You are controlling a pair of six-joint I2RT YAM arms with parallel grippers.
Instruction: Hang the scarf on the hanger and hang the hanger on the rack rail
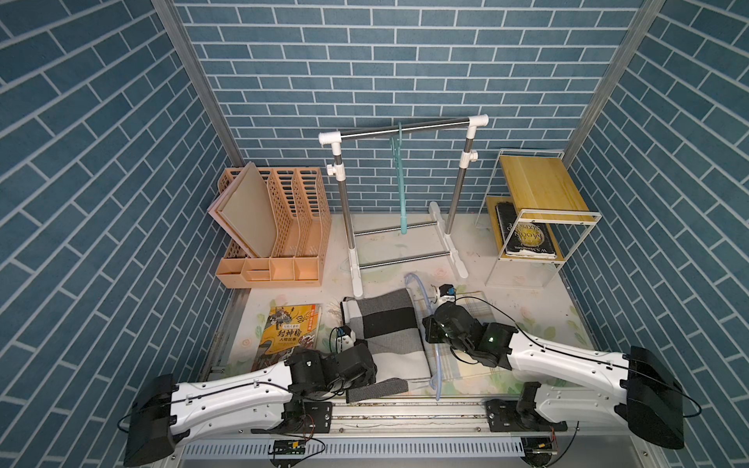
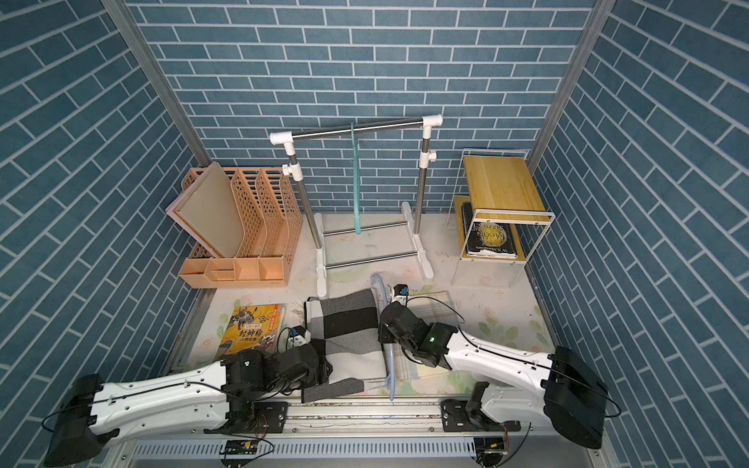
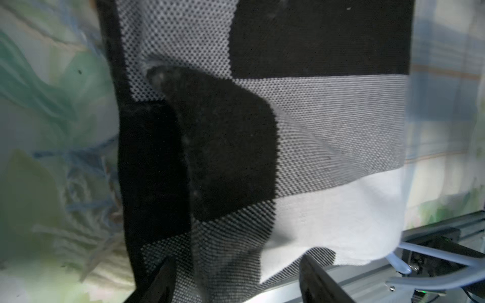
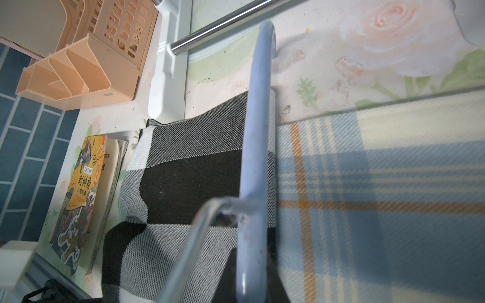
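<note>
Front-centre of the table, the scarf point(image 1: 385, 324), a knit checked in black, grey & white blocks w/ a dark border, lies mostly flat. One fold is humped up in the left wrist view, and the edge nearer the right arm runs along the pale-blue hanger point(image 1: 439, 377). The right gripper point(image 1: 431, 330) is clenched on that hanger above a blue plaid cloth point(image 4: 380, 183); the left gripper point(image 3: 236, 265) is released, jaws spread wide over the scarf's rumpled near end.
</note>
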